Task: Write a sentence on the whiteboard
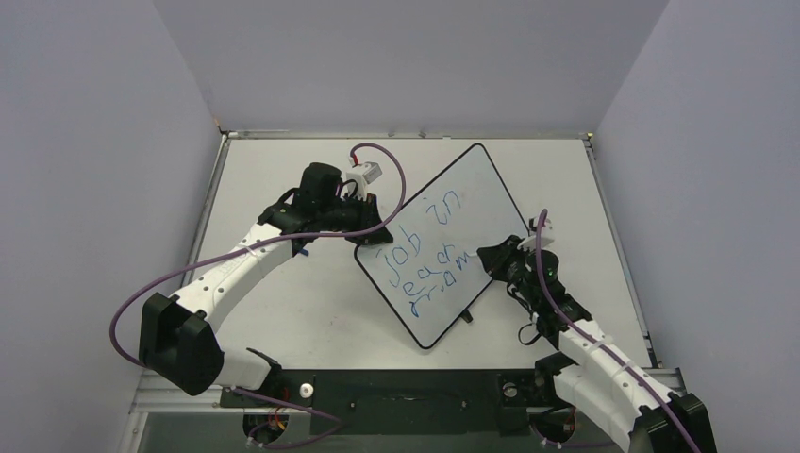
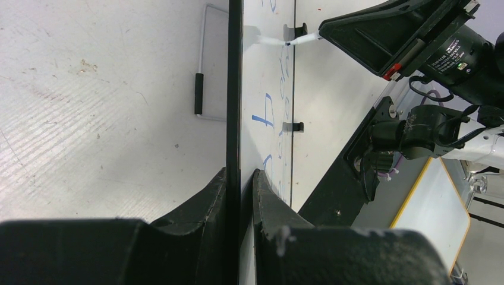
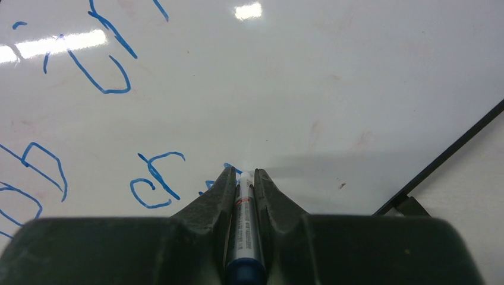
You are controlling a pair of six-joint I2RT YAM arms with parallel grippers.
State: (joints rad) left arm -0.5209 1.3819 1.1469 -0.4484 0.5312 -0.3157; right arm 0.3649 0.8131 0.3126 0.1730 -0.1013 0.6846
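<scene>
**Marker tip down on the board; right arm writes, left arm braces**

At the board's right edge, at 3 o'clock of the board in the top view, the right gripper [image 1: 486, 257] is pressed together on a white-barrelled marker with a blue end [image 3: 243, 228]. In the right wrist view the marker's long axis points straight out to 12 o'clock between the fingers, and its tip meets the board surface.

The flat white rectangular whiteboard with a thin black border [image 1: 481, 179] lies on the pale counter [image 1: 311, 311], turned so that its long axis runs from about 7 o'clock to about 1 o'clock. The sentence [image 1: 426, 247], wobbly blue handwriting beginning "job in", sits in stacked lines along that axis, at 9 to 11 o'clock from the tip in the right wrist view. Bare white lies at 1 to 3 o'clock from the tip, with the black edge close by at 4 o'clock. My reading is that the current line has room left for several more letters.

Farther out, at 9 o'clock of the board, the left gripper [image 2: 239, 175] pinches the whiteboard's edge between its fingers, steadying it. The right arm is the one nearer the writing.

No container shows in any view.
</scene>
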